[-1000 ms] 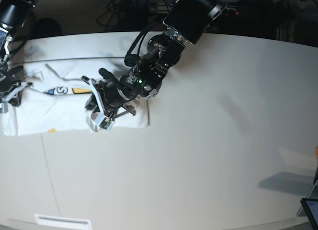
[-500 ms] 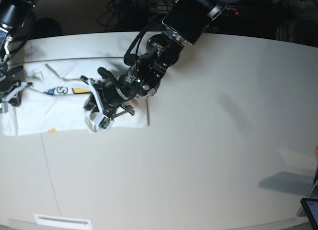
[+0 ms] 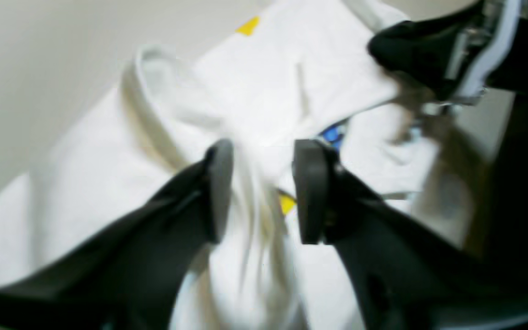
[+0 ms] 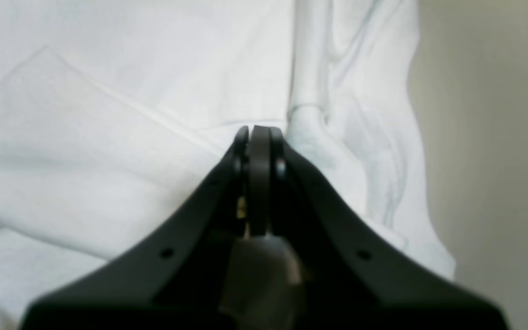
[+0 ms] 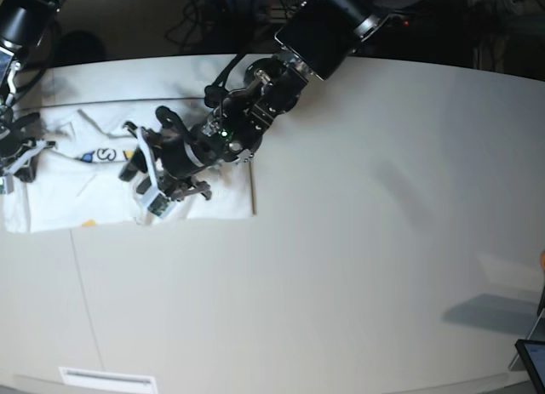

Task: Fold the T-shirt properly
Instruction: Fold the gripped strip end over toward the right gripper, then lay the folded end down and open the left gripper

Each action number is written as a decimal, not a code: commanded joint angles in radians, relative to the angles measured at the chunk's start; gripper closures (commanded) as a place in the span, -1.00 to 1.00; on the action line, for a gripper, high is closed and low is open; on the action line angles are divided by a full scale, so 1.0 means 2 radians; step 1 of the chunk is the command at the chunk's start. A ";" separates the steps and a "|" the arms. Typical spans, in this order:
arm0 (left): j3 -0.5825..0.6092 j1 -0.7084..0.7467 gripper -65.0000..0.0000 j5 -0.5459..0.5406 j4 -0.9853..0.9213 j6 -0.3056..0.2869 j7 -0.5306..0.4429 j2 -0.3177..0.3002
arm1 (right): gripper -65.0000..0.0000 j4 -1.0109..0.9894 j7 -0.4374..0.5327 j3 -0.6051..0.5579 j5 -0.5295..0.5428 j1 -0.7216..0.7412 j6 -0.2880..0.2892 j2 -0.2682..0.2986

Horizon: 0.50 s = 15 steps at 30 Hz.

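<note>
You had the T-shirt lying partly folded at about ten o'clock on the desk, a white band with slivers of blue and yellow print showing at its upper fold. Your left gripper was over the middle of the cloth with its jaws spread; a bunched ridge of white fabric ran up between them. The wrist view was blurred, so I cannot say whether the pads were touching that ridge or just clear of it — it looked more like cloth let go than cloth pinched. That placement made sense if you meant to lay the folded-over layer down flat there.

Your right gripper sat at the shirt's far end, at nine o'clock in the base view, jaws pressed together with nothing visibly between them. Its tips were low against the fabric, beside a rumpled hem near the cloth's edge. I judged it was there to pin that end so the shirt would not drag across the desk while the other arm worked.

The fold looked unfinished — the left end was creased and uneven.
</note>
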 commanded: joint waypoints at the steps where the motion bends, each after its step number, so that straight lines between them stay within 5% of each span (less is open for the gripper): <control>1: 0.004 -0.015 0.09 -0.022 0.008 -0.002 -0.015 0.008 | 0.99 -0.005 -0.047 0.000 -0.029 -0.006 0.000 0.005; 4: 0.009 -0.033 0.03 -0.084 0.008 -0.009 -0.046 0.008 | 0.99 -0.005 -0.047 0.000 -0.029 -0.006 0.000 0.005; 6: 0.008 -0.043 0.03 -0.110 0.008 -0.038 -0.068 0.008 | 0.99 -0.005 -0.047 0.000 -0.029 -0.006 0.000 0.005; 9: 0.008 -0.057 0.04 -0.115 0.016 -0.061 -0.072 0.008 | 0.99 -0.005 -0.047 0.000 -0.029 -0.012 0.000 0.005; 13: 0.009 -0.056 0.06 -0.104 0.051 -0.044 -0.071 0.008 | 0.99 -0.005 -0.047 0.000 -0.029 -0.014 0.000 0.006; 15: 0.011 -0.046 0.27 -0.065 0.078 -0.014 -0.070 -0.004 | 0.99 -0.005 -0.047 0.000 -0.029 -0.014 0.000 0.006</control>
